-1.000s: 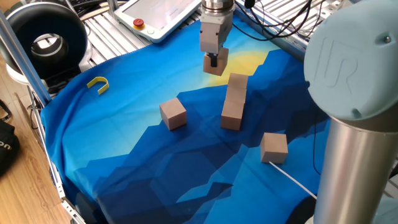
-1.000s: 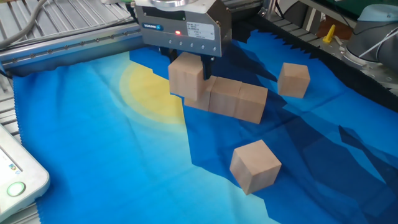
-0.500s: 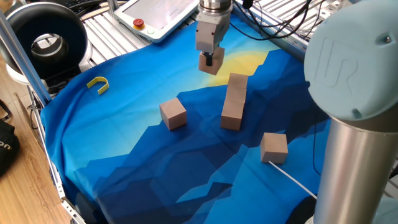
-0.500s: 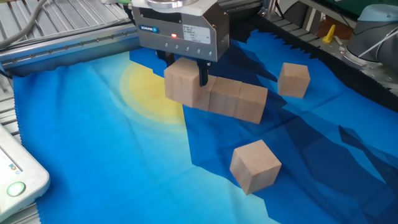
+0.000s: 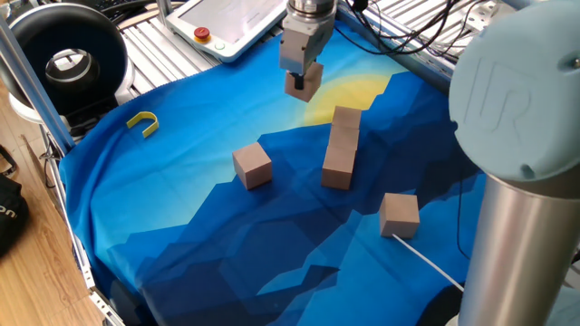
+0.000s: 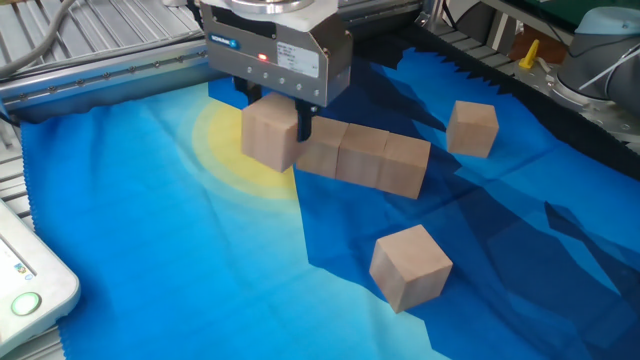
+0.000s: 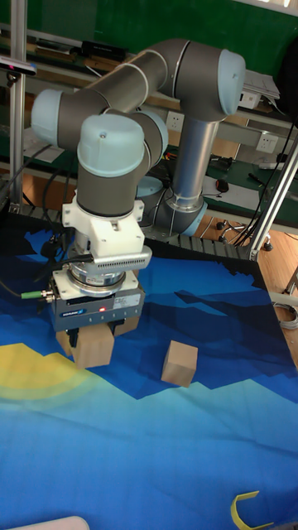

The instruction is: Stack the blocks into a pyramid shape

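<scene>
My gripper (image 6: 272, 122) is shut on a light-brown wooden block (image 6: 266, 142) and holds it just above the yellow patch of the cloth, close to the left end of a row of three blocks (image 6: 368, 158) lying side by side. The one fixed view shows the held block (image 5: 302, 86) up-left of that row (image 5: 341, 147). Two loose blocks lie apart: one (image 5: 252, 166) to the left and one (image 5: 399, 215) at the lower right. The tall fixed view shows the gripper (image 7: 91, 339) on its block (image 7: 93, 349), with a loose block (image 7: 180, 363) to the right.
A small yellow U-shaped piece (image 5: 143, 122) lies near the left edge of the blue and yellow cloth (image 5: 181, 226). A teach pendant (image 5: 227, 23) and a black round device (image 5: 68, 54) sit behind the cloth. The robot's grey arm (image 5: 517, 181) fills the right side.
The gripper, still shut on its block, has moved away from the end of the row, toward the yellow patch. The other blocks have not moved.
</scene>
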`<state>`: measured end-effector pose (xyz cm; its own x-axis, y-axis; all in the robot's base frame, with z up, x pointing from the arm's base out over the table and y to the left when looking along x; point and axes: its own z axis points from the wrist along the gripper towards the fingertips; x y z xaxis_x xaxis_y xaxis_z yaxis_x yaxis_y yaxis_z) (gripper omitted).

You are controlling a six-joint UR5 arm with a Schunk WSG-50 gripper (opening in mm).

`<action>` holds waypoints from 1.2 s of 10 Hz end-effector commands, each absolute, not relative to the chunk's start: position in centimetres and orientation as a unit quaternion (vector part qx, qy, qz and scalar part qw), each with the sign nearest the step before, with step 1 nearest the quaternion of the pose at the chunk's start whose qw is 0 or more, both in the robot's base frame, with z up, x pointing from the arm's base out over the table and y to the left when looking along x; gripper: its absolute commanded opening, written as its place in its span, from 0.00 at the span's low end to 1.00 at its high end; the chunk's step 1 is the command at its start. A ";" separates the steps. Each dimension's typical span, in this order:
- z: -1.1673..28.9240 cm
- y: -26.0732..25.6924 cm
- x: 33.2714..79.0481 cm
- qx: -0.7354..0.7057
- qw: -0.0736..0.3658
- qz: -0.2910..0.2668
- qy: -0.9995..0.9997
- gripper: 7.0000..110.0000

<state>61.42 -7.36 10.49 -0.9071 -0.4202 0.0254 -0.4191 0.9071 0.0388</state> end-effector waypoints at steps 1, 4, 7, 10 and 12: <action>10.4 -7.4 58.1 0.262 0.047 -0.022 -0.964 0.00; 10.3 -9.7 58.4 0.251 0.024 0.030 -0.967 0.00; 11.0 -8.0 56.9 0.261 0.027 0.002 -0.965 0.00; 11.8 -7.9 55.7 0.284 0.034 -0.012 -0.958 0.00; 11.2 -7.5 54.5 0.297 0.040 -0.042 -0.953 0.00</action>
